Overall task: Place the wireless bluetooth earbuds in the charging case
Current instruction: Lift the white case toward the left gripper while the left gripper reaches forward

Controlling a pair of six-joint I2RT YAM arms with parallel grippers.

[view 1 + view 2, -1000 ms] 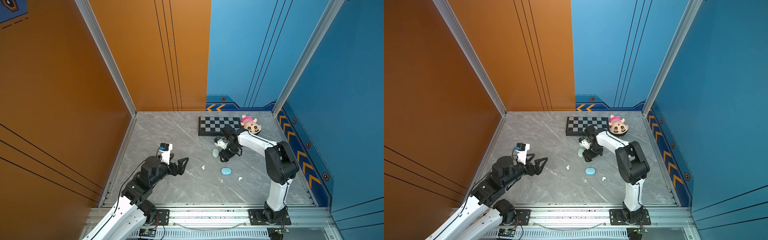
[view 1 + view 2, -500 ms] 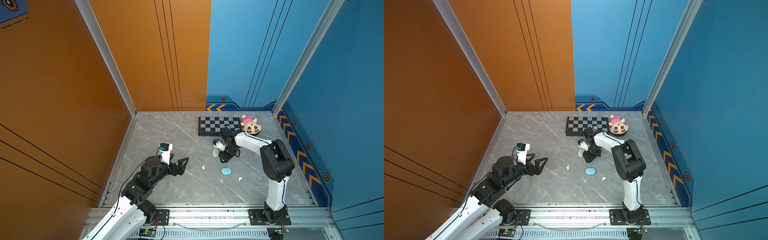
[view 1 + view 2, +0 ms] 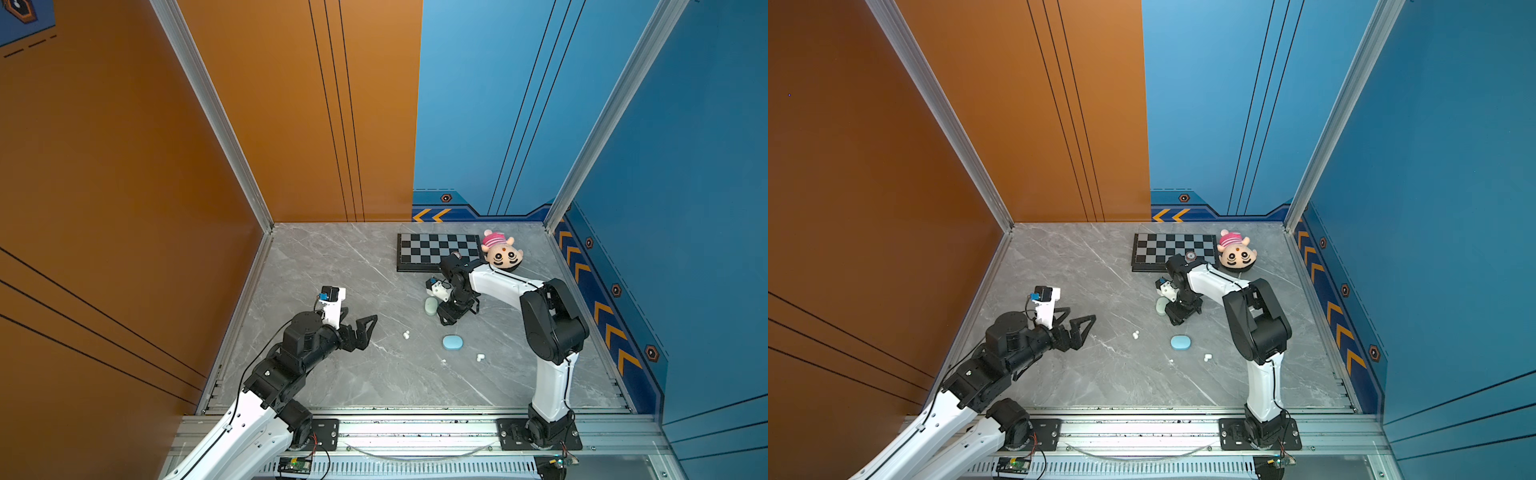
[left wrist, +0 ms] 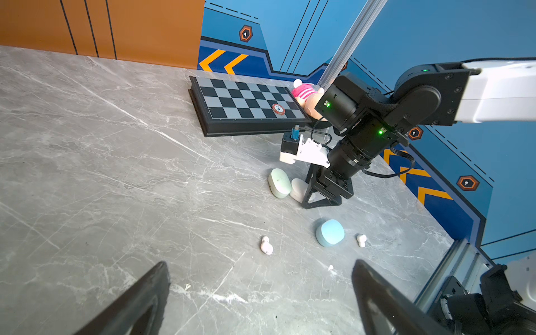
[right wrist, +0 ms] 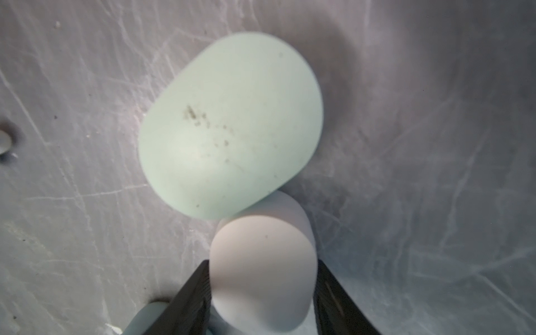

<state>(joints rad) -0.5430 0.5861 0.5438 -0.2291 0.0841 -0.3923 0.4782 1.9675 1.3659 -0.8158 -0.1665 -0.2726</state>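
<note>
White earbud (image 3: 406, 333): loose on the table (image 3: 332, 374), near the blue case (image 3: 452, 342) on the side facing the left arm, not touching it.
Second white earbud (image 3: 480, 357): loose on the table, near the blue case on its opposite side and a little nearer the front.
Blue case: lies flat with its lid closed, nothing touching it.
White case (image 4: 298, 189): behind the blue case, between the right gripper's fingers.
Green case (image 5: 232, 124): closed, behind the blue case and slightly leftward, touching the white case.
Right gripper (image 5: 262, 263): points down behind the blue case, its jaws set narrow with one finger against each side of the white case.
Left gripper (image 3: 360, 316): well left of the blue case, above the table, jaws spread wide with nothing between them.
Chessboard (image 3: 438, 251): far behind the blue case.
Plush toy (image 3: 500, 253): far behind the blue case, off to the right.
</note>
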